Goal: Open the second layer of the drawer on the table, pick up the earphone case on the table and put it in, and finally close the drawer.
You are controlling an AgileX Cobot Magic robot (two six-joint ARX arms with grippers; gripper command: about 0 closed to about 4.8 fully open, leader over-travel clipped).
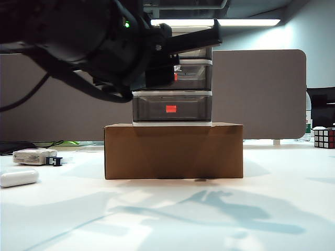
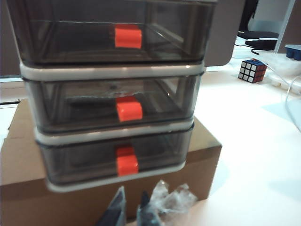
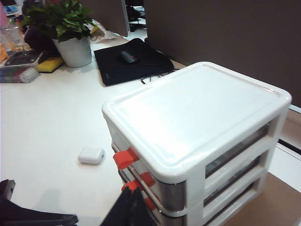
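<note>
**A:** What is closest?

**B:** The left gripper point(image 2: 132, 214), low in front of the cabinet. Its tips stand a narrow slit apart and hold nothing. The right gripper point(image 3: 80, 214) hangs by the cabinet's front top corner with its fingers shut, also empty.

**A:** Where is the earphone case?

**B:** The earphone case point(image 1: 18, 177) lies flat on the table point(image 1: 220, 219), front left, well apart from the cabinet. Its long axis runs almost straight across the exterior view. Just behind it sits a white charger point(image 1: 32, 156).

**A:** And further back?

**B:** A cardboard box point(image 1: 172, 150) carries the drawer point(image 1: 172, 107). Its front and orange-red tabs face the exterior camera. All three tiers look shut, so the second layer point(image 2: 113, 106) would slide out towards that camera.

**A:** Which step is this?

**B:** Likely the first, reaching to open the second layer. Next, a gripper must meet the middle tab point(image 2: 129, 109), not the ones above or below, pinch it, and pull straight out.
</note>
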